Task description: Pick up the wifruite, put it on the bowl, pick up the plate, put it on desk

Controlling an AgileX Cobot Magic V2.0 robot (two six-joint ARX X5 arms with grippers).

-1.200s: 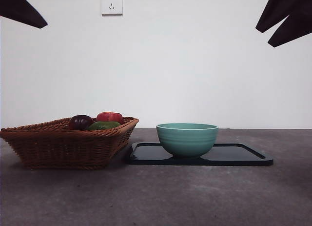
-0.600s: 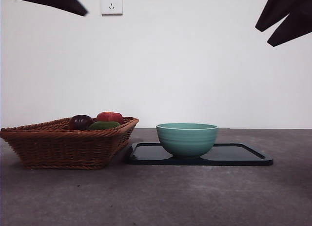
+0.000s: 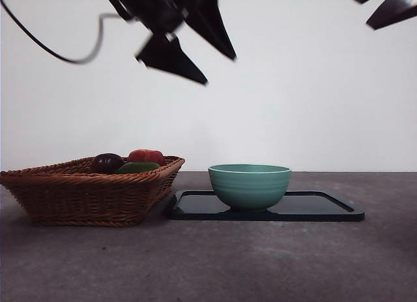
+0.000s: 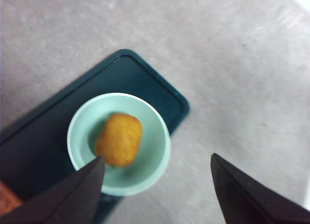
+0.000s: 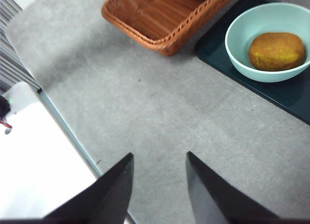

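Left wrist view: wifruite (image 4: 118, 139) in bowl (image 4: 150, 171), below open jaws.

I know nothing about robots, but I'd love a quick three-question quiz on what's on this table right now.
1. True or false: the fruit lies inside the bowl.
2. What does the bowl stand on: A the basket, B the tray, C the bare desk?
3. Fill in: the left gripper, high above the bowl, holds ____.

Key: 1 true; 2 B; 3 nothing, its fingers are open.
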